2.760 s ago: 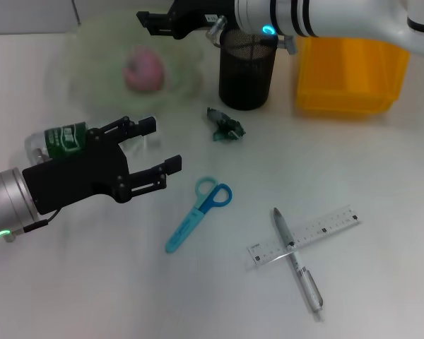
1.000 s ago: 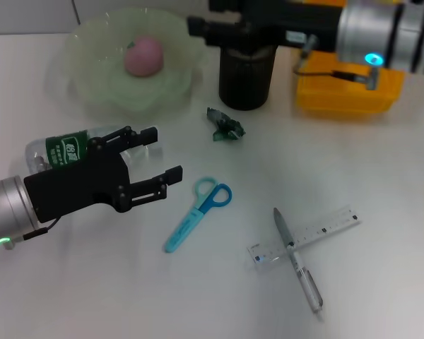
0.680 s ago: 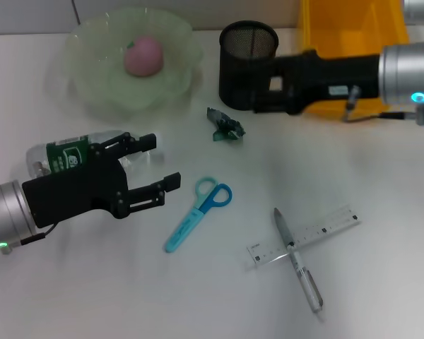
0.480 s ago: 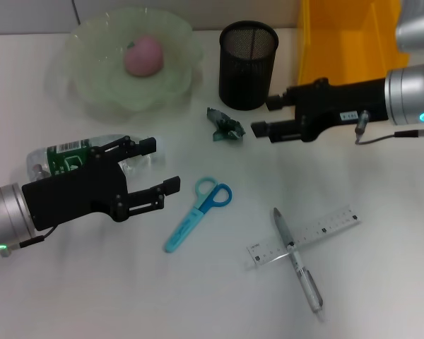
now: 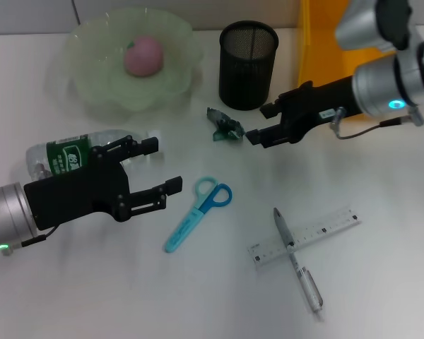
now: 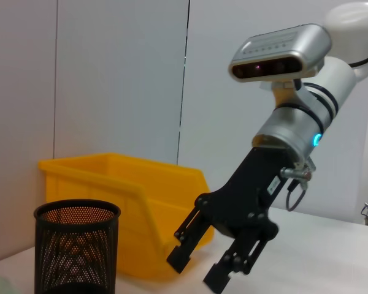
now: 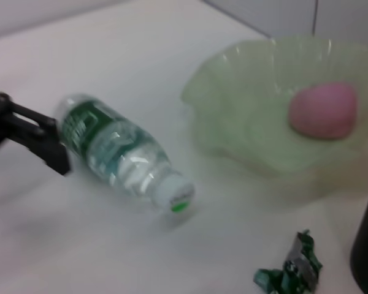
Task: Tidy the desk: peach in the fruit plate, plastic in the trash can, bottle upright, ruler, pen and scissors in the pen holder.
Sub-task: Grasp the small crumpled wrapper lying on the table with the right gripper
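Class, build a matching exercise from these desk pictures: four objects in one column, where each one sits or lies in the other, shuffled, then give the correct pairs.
Things:
1. peach
2. bottle
3. pen
4. plastic wrapper

Places:
A. lying across the ruler
B. in the fruit plate
C. on the desk just before the right hand
D. on its side by the left hand

Pairs: 1-B, 2-D, 3-A, 4-C

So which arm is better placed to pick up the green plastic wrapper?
The right. Its gripper, fingers open, sits just beside the plastic wrapper, while the left gripper is open near the lying bottle.

Lab: white table, bare walls
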Action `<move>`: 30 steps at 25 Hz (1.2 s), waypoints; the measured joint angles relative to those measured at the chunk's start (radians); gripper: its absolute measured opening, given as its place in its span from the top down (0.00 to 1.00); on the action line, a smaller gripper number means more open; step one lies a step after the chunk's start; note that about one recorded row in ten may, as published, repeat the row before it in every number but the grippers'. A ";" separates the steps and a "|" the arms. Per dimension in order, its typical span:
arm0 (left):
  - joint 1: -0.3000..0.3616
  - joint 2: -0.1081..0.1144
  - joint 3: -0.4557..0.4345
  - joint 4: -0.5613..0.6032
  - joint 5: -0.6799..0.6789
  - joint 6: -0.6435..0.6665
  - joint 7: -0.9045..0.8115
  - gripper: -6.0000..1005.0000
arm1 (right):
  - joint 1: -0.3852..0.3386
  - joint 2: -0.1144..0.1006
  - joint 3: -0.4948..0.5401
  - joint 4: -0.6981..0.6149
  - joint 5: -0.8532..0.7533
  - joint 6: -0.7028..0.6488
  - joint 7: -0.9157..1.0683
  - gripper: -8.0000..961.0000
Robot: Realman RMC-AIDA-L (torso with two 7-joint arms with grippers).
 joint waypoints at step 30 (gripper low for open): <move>-0.005 -0.002 -0.006 0.001 0.000 -0.003 0.002 0.30 | 0.137 0.066 -0.205 0.157 -0.064 0.320 0.121 0.34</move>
